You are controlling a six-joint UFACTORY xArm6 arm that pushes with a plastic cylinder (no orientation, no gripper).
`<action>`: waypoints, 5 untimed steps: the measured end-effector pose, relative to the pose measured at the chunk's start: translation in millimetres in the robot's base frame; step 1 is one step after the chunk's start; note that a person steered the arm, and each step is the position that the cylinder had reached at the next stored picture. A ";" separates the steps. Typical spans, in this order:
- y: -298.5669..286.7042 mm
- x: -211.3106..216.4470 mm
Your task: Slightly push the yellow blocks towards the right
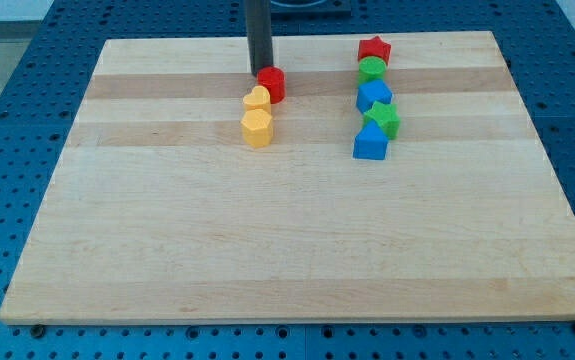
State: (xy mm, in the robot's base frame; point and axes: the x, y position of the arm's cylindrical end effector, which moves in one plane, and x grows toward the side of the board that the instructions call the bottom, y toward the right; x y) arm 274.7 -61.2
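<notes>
Two yellow blocks sit near the board's top middle: a yellow heart-like block (257,99) and a yellow hexagon (256,128) just below it, touching. A red cylinder (271,85) touches the upper yellow block at its upper right. My tip (259,72) is at the top, just left of the red cylinder and right above the upper yellow block.
A column of blocks stands to the right: a red star (374,50), a green cylinder (372,70), a blue block (373,96), a green star (382,119), a blue block (370,144). The wooden board (287,240) lies on a blue perforated table.
</notes>
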 end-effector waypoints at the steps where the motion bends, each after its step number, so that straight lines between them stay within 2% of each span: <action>1: -3.1 28.0; 2: -3.1 70.2; 4: -5.6 99.9; 5: -5.3 135.2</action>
State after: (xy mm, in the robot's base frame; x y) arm 409.9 -66.4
